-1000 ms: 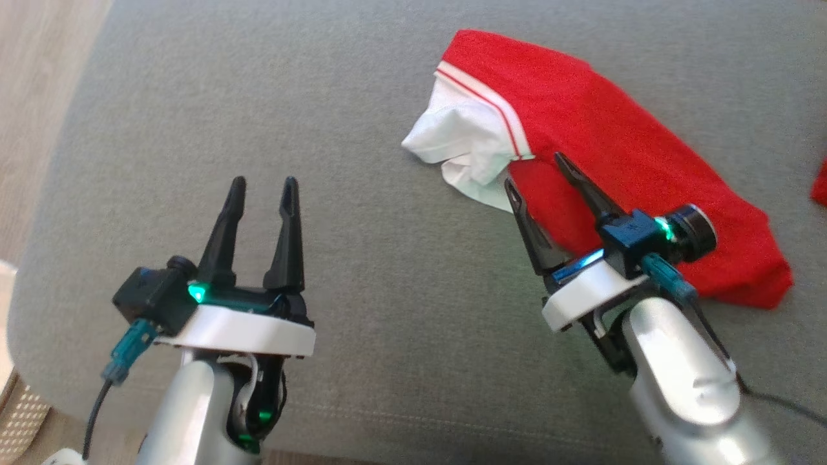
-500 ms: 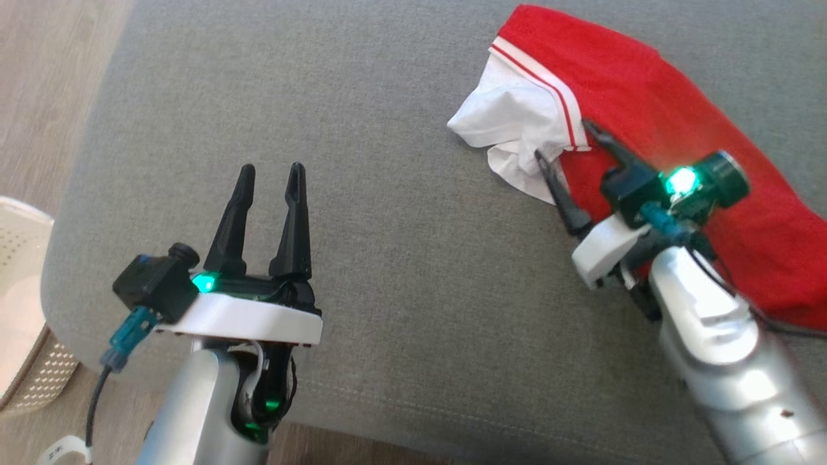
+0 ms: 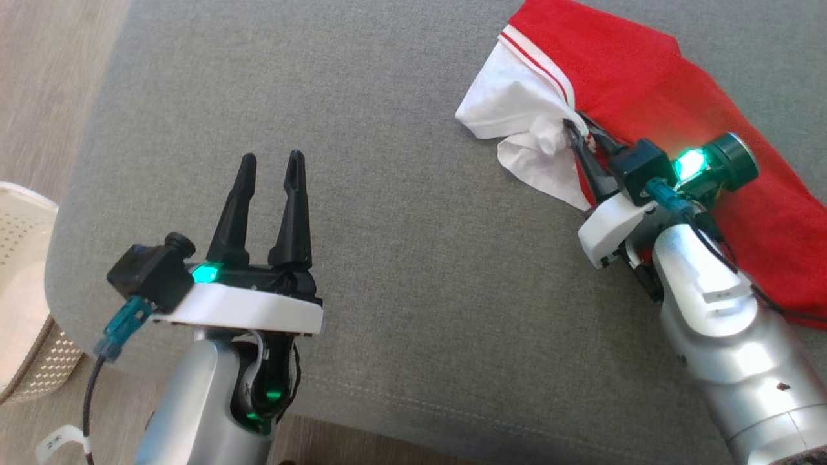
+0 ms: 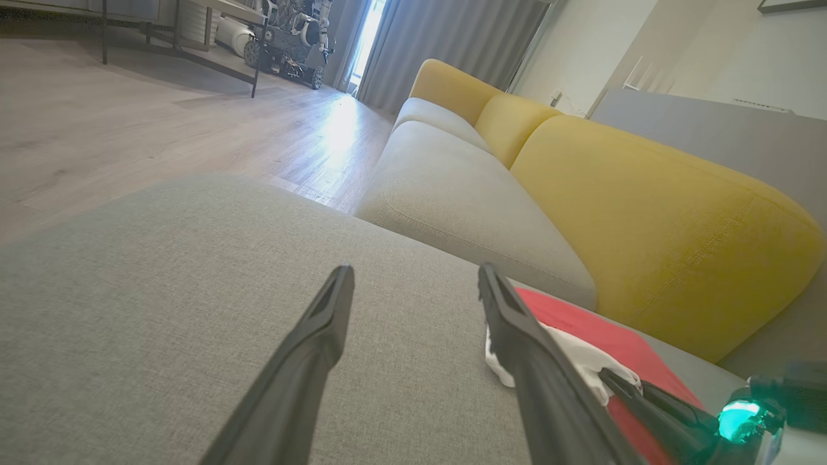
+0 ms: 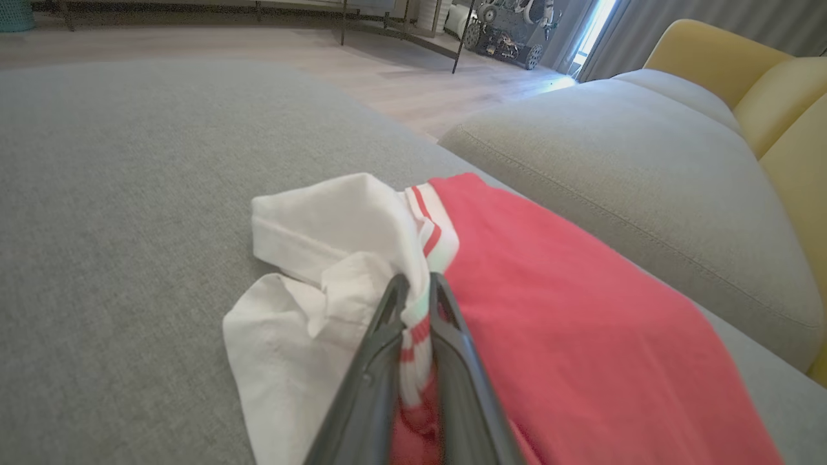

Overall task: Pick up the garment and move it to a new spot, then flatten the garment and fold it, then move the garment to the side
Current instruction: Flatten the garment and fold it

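The red-and-white garment (image 3: 646, 84) lies upper right on the grey cushion (image 3: 387, 194); my right gripper (image 3: 574, 128) pinches its striped band. My left gripper (image 3: 272, 157) hangs spread, lower left. Beyond, I see wooden floor (image 4: 129, 110) and yellow backrests (image 4: 646, 213) in the left wrist view's upper half.

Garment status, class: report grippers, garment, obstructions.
Left gripper open, over cushion. Right gripper shut on garment at striped hem. No obstruction seen.

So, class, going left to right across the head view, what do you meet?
Cream perforated basket → open left pincer → red and white fabric garment, with the right pincer clamped on it.
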Motion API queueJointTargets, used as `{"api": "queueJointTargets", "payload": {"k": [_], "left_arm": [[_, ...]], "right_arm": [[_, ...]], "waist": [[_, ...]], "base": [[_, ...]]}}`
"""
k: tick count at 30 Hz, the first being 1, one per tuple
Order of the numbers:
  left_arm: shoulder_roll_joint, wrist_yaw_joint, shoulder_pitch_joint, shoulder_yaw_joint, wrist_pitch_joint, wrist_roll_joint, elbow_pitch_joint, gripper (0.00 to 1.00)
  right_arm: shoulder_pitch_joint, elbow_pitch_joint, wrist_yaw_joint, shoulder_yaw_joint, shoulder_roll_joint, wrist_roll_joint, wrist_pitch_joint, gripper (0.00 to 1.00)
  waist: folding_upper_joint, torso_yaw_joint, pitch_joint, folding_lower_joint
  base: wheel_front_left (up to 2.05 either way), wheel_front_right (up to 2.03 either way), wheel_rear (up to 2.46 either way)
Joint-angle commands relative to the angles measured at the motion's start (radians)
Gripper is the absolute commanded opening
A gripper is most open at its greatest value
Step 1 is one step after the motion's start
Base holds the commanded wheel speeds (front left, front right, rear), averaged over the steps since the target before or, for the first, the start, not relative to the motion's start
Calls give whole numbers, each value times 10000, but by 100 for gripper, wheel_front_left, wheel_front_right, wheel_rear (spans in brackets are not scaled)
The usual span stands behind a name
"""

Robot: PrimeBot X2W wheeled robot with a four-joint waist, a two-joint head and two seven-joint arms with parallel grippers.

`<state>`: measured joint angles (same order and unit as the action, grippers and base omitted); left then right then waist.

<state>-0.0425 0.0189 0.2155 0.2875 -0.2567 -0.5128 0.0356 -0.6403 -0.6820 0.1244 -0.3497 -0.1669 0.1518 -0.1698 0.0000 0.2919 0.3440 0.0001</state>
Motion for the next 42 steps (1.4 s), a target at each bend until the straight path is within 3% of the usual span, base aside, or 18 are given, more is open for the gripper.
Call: {"api": "queueJointTargets", "payload": {"k": [1,11,17,22,27,33,34,35,36,39,42], "left_arm": [[-78,40,374,-250,-51,76,-277,100],[-78,2,131,-266,-51,243,-99,100],[-78,-3,-44,-299,-51,324,-117,100],[-78,-8,3,-146,-51,278,-219,100],[-78,-27,216,69,-51,154,-284,100],[-78,-70,591,341,-51,-46,-329,100],[-78,-78,672,394,-51,-82,-345,100],[-78,-79,748,445,-51,-118,-354,100],[-78,-75,815,496,-51,-154,-360,100],[-78,-16,977,599,-51,-251,-383,100],[-78,61,1064,606,-51,-283,-390,100]], "right_arm": [[-256,283,63,-181,250,-170,-233,0],[-146,1725,63,-1432,446,-1353,-755,0],[-29,3708,63,-2077,-115,-2275,-476,0],[-214,4493,63,-1411,-847,-3007,578,0],[-1341,3845,63,-302,-1473,-4092,1946,0],[-3435,1714,63,4,-1964,-4353,2747,0],[-3797,1209,63,127,-2044,-4218,2758,11],[-4136,681,63,247,-2139,-3996,2729,40],[-4460,180,63,359,-2241,-3692,2620,100],[-5287,-1132,63,711,-2509,-2447,2116,100],[-5772,-2027,63,1378,-2321,-1625,1548,100]], "waist": [[0,-31,-43,-1],[0,-267,-643,-1],[0,-414,-851,-1],[0,-347,-668,-1],[0,-62,-49,-1],[0,323,795,-1],[0,394,895,-1],[0,458,972,-1],[0,518,1031,-1],[0,630,1158,-1],[0,583,1186,-1]], "base": [[0,0,0],[0,0,0],[0,0,0],[0,0,0],[0,0,0],[0,0,0],[0,0,0],[0,0,0],[0,0,0],[0,0,0],[0,0,0]]}}
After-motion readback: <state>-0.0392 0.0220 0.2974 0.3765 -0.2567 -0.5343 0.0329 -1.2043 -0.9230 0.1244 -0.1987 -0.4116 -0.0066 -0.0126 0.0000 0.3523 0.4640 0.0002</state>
